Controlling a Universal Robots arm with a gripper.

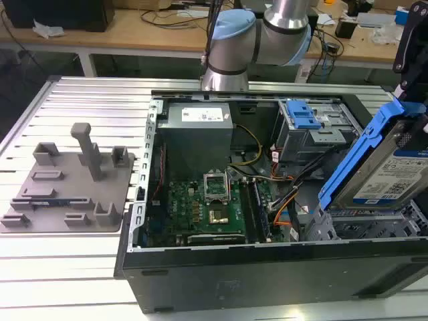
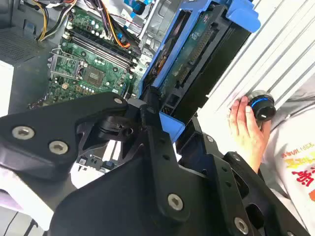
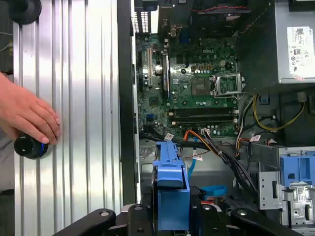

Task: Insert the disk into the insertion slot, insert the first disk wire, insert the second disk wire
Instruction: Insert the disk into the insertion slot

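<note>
**Holding the disk at a slant over the drive cage**

The claw is closed on the disk. Both wrist views show its black fingers pinching one end of the bright blue caddy from either side. In the exterior view the disk hangs at three o'clock from the motherboard, at that view's right. Its label faces the camera and it is tilted, high end towards one o'clock and low end towards seven.

Just beneath it, in the four o'clock corner of the open computer case, lies the insertion slot, a low grey cage. I cannot tell whether the caddy's low edge touches it. The taller bay with a blue latch stands at twelve o'clock from the slot. Orange and black cables run between board and slot.

The case rests on a ribbed metal worktop, with a grey fixture plate at its nine o'clock. In the first wrist view a person's hand lies on the worktop, fingers on a black knob.
</note>
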